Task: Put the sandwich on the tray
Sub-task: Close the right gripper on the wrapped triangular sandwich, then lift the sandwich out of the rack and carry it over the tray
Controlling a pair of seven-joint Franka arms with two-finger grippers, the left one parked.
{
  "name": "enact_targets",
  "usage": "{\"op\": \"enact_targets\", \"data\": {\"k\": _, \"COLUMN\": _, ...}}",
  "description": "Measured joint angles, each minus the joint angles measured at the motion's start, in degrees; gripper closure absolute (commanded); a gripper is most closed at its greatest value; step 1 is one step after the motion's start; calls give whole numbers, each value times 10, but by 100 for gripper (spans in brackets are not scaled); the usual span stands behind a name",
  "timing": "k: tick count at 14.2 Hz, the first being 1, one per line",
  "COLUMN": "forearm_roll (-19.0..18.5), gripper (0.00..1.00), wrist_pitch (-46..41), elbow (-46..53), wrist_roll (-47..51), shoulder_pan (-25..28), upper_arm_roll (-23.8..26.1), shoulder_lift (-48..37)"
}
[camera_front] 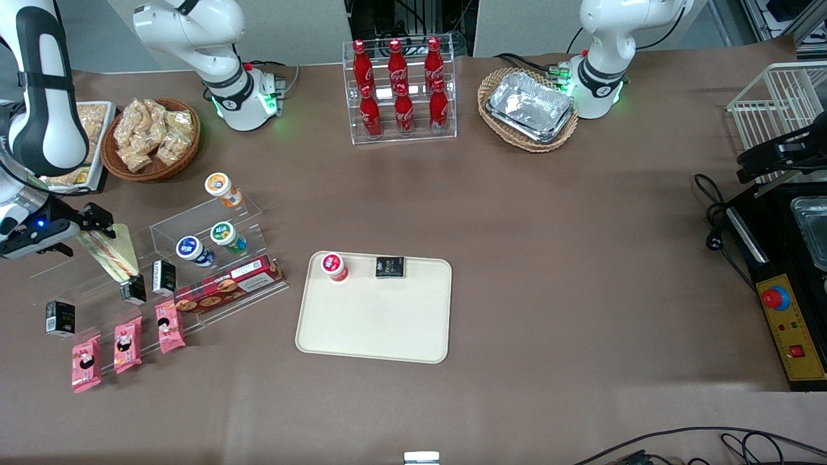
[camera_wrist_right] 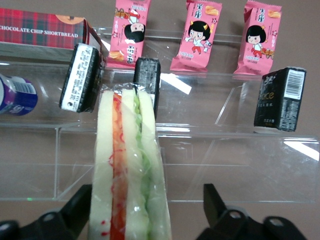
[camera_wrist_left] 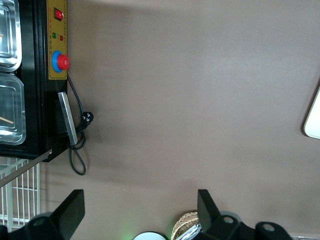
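You are reaching for the sandwich [camera_wrist_right: 129, 165] on the clear stand [camera_front: 97, 271] toward the working arm's end of the tabletop — your hand [camera_wrist_right: 147, 212] is spread wide around it, one finger [camera_wrist_right: 82, 205] touching the wrap, the other apart. Next, close on the wedge, lift it clear — then carry it to the tray [camera_front: 375, 323], avoiding the cup [camera_front: 334, 266] and box [camera_front: 390, 267].

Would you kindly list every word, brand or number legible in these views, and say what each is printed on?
"CHOCOLATE CHIP SHORTBREAD": red tartan biscuit box on the clear acrylic stand.
Unreadable: print on the pink snack packets, black cartons, red cola bottles, coloured-lid cups.
No text shows on the wrapped wedge sandwich between the gripper's open fingers, or on the cream-beige plastic tray.
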Motion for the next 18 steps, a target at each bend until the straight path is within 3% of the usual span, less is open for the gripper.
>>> {"op": "enact_targets", "data": {"k": 3, "forearm_roll": 1, "gripper": 80, "wrist_pitch": 1, "elbow": 0, "wrist_roll": 0, "shoulder_pan": 0, "upper_arm_roll": 0, "shoulder_lift": 4}}
{"op": "enact_targets", "data": {"k": 5, "forearm_roll": 1, "gripper": 93, "wrist_pitch": 1, "elbow": 0, "wrist_roll": 0, "shoulder_pan": 0, "upper_arm_roll": 0, "shoulder_lift": 4}}
{"op": "enact_targets", "data": {"k": 10, "forearm_roll": 1, "gripper": 93, "wrist_pitch": -5, "elbow": 15, "wrist_roll": 0, "shoulder_pan": 0, "upper_arm_roll": 0, "shoulder_lift": 2}}
{"op": "enact_targets", "data": {"k": 14, "forearm_roll": 6, "gripper": 92, "wrist_pitch": -106, "elbow": 95, "wrist_roll": 7, "shoulder_pan": 7, "upper_arm_roll": 4, "shoulder_lift": -1}}
{"op": "enact_targets", "data": {"k": 18, "forearm_roll": 12, "gripper": 89, "wrist_pitch": -187, "elbow": 174, "wrist_roll": 54, "shoulder_pan": 76, "upper_arm_roll": 9, "shoulder_lift": -5}}
